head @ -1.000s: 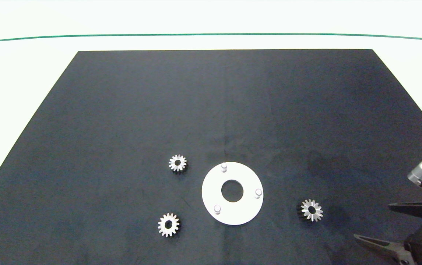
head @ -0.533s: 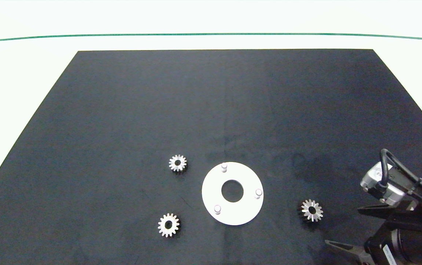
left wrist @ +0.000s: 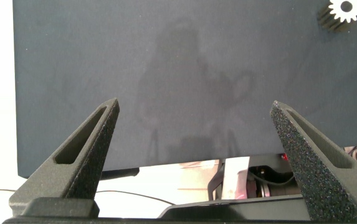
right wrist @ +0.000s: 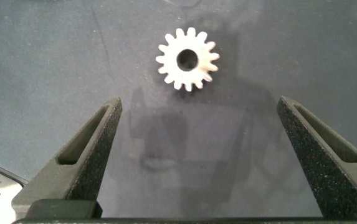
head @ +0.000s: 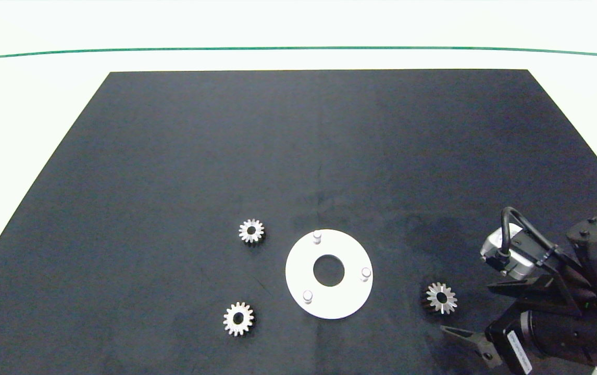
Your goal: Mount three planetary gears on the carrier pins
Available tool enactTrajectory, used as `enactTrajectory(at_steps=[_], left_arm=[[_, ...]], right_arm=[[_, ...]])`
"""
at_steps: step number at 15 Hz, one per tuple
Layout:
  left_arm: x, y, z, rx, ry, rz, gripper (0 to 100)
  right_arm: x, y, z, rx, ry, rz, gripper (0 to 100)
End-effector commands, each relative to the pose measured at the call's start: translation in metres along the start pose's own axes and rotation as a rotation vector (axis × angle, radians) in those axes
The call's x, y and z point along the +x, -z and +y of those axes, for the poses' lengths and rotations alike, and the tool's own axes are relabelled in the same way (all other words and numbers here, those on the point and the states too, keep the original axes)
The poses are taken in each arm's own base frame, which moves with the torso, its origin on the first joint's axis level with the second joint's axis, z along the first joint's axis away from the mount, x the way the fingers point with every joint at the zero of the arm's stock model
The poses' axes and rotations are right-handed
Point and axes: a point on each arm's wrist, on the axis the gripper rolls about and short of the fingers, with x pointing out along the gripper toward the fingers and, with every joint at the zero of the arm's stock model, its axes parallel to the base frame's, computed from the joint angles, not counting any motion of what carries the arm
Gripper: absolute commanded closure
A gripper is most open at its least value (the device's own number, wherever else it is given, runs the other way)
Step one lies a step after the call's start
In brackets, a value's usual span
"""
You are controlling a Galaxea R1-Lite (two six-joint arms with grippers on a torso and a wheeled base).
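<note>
Looking down from the head view, you are seeing a black mat (head: 298, 156) lying on the white bench (head: 27, 104). The white disc (head: 345, 304) is sitting low in the middle of the mat. Its three carrier pins (head: 316, 236) are standing bare, at about 12, 3 and 8 o'clock around the big centre hole. No gear is sitting on a pin yet.

The three planetary gears are all lying flat on the mat, apart from the disc. One gear (head: 251, 230) is lying at 10 o'clock from the disc. Another gear (head: 238, 318) is lying at 8 o'clock from it. The third gear (head: 440, 298) is lying at 4 o'clock from it.

The right tool (head: 478, 323) is hanging just beside that third gear, at 4 o'clock from it, not touching it.

In the left wrist view, the left tool (left wrist: 197, 130) is spread wide over the mat's edge and is holding nothing. One gear (left wrist: 345, 9) is showing far off.

In the right wrist view, the right tool (right wrist: 200, 124) is spread wide too. The third gear (right wrist: 187, 59) is lying just past its fingertips, a little toward one finger (right wrist: 94, 140).
</note>
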Motion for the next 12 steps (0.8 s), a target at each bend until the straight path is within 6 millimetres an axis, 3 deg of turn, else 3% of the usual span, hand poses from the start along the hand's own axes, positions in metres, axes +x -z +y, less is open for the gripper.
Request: enactTrajectory(at_steps=[1, 8, 12], left_arm=[[0.0, 0.0, 0.0, 0.002, 0.001, 0.004, 0], [0.0, 0.0, 0.0, 0.002, 0.003, 0.004, 0], [0.0, -0.001, 0.0, 0.003, 0.004, -0.001, 0]], right_arm=[[0.01, -0.002, 0.003, -0.008, -0.005, 0.012, 0], [0.032, -0.007, 0.006, -0.007, -0.004, 0.019, 0], [0.038, -0.009, 0.007, -0.004, -0.001, 0.022, 7]])
